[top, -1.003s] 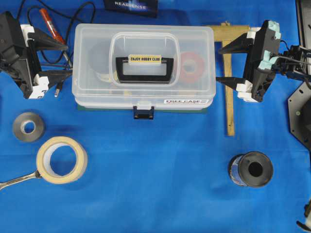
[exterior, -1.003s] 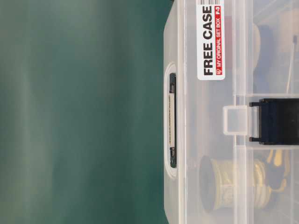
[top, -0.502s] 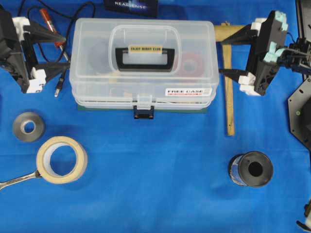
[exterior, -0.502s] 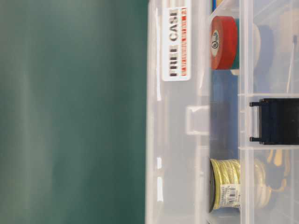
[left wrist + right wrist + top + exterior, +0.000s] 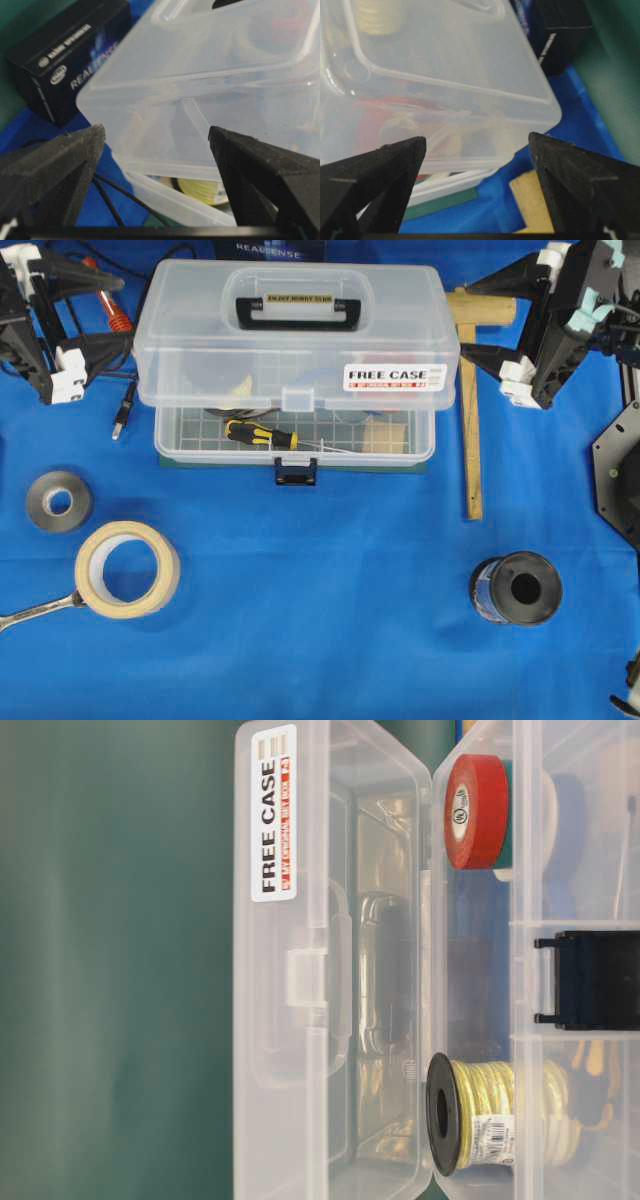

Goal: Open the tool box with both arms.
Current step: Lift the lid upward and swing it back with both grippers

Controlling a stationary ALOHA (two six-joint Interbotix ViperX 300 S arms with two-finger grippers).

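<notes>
The tool box (image 5: 295,335) has its clear lid raised and tilted back, with the black handle (image 5: 298,312) on top. The base (image 5: 400,435) shows a screwdriver (image 5: 258,433); the dark blue latch (image 5: 296,472) hangs on its front. My left gripper (image 5: 128,312) is open at the lid's left end, and my right gripper (image 5: 466,320) is open at its right end. In the left wrist view the lid's corner (image 5: 200,75) sits between the fingertips of the gripper (image 5: 156,132). In the right wrist view the lid (image 5: 445,75) sits ahead of the gripper (image 5: 477,140). The table-level view shows the lid (image 5: 330,970) apart from the base.
A grey tape roll (image 5: 58,502), a masking tape roll (image 5: 127,568) and a wrench (image 5: 35,612) lie front left. A black spool (image 5: 515,588) stands front right. A wooden mallet (image 5: 470,400) lies under my right gripper. A RealSense box (image 5: 268,250) is behind the case.
The lid has gone from closed to lifted and tilted back, exposing the base. Both grippers have moved towards the back of the table alongside the lid's ends.
</notes>
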